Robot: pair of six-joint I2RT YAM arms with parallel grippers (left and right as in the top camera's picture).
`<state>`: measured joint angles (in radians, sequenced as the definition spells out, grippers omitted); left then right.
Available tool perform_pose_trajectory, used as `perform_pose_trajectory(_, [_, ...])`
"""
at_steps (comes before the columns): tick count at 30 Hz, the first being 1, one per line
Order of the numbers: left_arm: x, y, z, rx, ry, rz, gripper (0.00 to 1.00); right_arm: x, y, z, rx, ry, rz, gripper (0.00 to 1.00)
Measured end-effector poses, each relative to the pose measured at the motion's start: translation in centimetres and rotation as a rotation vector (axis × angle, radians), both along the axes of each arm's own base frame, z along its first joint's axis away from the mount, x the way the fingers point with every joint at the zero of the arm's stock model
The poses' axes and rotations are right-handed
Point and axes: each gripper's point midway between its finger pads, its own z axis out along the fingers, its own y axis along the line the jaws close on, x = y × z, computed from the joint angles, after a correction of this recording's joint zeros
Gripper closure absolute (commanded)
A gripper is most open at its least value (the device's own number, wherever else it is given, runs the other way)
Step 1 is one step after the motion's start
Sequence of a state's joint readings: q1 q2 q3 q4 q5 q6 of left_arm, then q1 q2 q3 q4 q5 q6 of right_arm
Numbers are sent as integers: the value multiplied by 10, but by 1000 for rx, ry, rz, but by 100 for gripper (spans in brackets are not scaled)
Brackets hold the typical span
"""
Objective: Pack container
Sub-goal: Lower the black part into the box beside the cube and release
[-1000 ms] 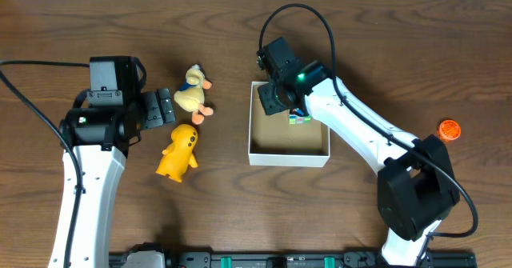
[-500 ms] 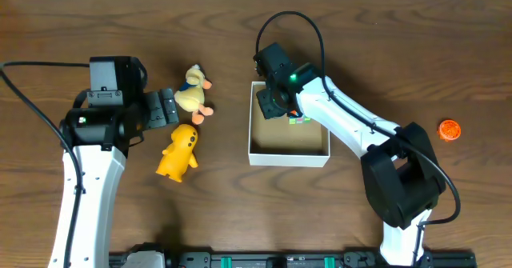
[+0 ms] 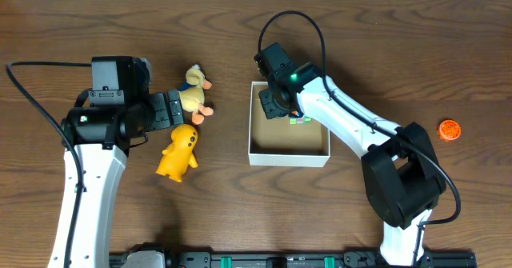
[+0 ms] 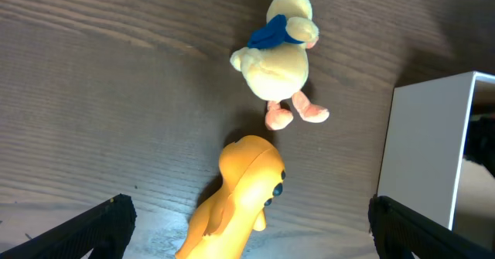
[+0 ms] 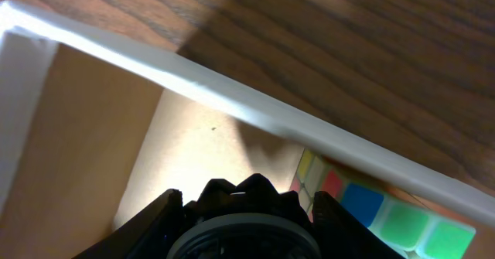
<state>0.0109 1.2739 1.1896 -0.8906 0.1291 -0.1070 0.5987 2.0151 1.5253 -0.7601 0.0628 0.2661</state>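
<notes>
The container (image 3: 288, 158), a shallow white-walled box with a tan inside, sits mid-table. My right gripper (image 3: 274, 102) is low over its far-left corner, shut on a black round toothed toy (image 5: 247, 205). A Rubik's cube (image 3: 301, 121) lies in the box by the far wall and shows in the right wrist view (image 5: 371, 209) beside the white wall (image 5: 232, 97). My left gripper (image 3: 171, 109) is wide open, high above a yellow toy figure (image 4: 240, 197) without touching it. A pale yellow plush duck (image 3: 194, 92) lies just beyond it.
An orange ball-like object (image 3: 450, 129) lies at the far right of the table. The yellow toy figure (image 3: 179, 150) lies left of the container. The container's white side wall (image 4: 425, 151) shows at the right of the left wrist view.
My left gripper has moved right, closer to the duck and the yellow figure. My right gripper shifted slightly down into the container's far-left corner, still holding the black toy.
</notes>
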Motion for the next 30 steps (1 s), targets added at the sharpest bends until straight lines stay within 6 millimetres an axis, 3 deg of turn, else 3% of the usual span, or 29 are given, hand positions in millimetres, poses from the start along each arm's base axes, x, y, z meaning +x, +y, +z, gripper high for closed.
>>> perform_pose_trajectory(12, [0, 0, 0, 3, -1, -12, 2, 2, -23, -3, -42, 20, -112, 98])
perform_pose_trajectory(18, [0, 0, 0, 5, -1, -15, 2, 2, -24, -3, -39, 21, -132, 70])
perform_pose_trajectory(23, [0, 0, 0, 6, -1, -16, 2, 2, -25, -3, -40, 22, -133, 66])
perform_pose_trajectory(30, [0, 0, 0, 7, -1, -18, 2, 2, -25, -3, -39, 24, -137, 39])
